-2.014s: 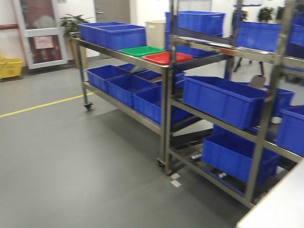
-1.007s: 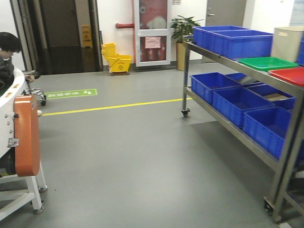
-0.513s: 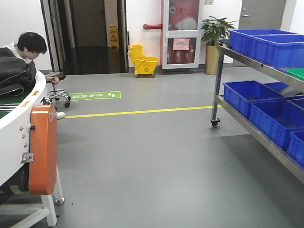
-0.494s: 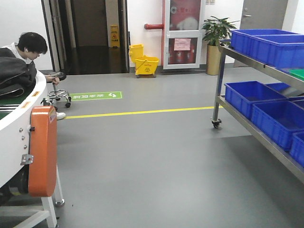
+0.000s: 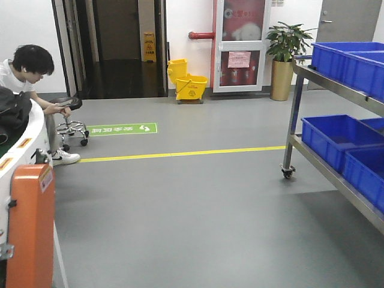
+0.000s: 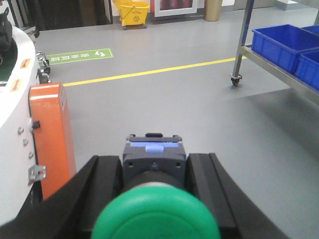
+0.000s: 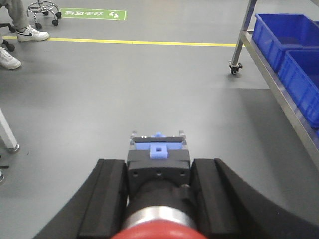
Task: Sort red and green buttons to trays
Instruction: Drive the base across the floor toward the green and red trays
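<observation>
Front cam: seated person at left, blue crates on steel rack at right, yellow floor line between
L wrist cam: left gripper clamps green button, cap toward lens
R wrist cam: right gripper clamps red button above grey floor

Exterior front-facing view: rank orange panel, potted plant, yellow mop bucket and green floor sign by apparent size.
1. orange panel, though nearness to the camera inflates it
2. potted plant
3. yellow mop bucket
4. green floor sign
</observation>
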